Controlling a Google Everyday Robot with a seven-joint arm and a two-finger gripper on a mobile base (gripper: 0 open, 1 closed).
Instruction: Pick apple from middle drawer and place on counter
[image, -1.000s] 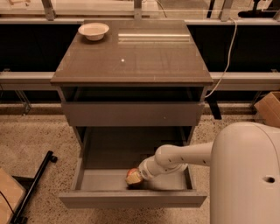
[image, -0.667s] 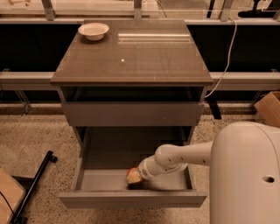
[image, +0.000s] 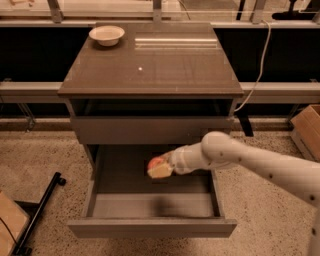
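While held over middle drawer (image: 150, 206) — gripper (image: 161, 170) pinched round apple (image: 155, 162), clear of tray floor.

The pale arm (image: 260, 162) reaches in from the right, elbow bent, its gripper (image: 161, 169) clasping the apple (image: 155, 162) above the middle drawer (image: 150, 206).

Dim, warm indoor light falling from above. The counter (image: 150, 75) bears a pale streak of glare along its rear right and a small bright speck near its centre; the white bowl (image: 106, 35) at its rear left is the brightest object. The recess under the counter's overhang lies in deep shadow. Below the counter, the middle drawer (image: 150, 228) shows a diffuse dark shadow on its tray, beneath the gripper (image: 162, 170), which is closed on the apple (image: 156, 162); both appear soft-edged and slightly blurred.
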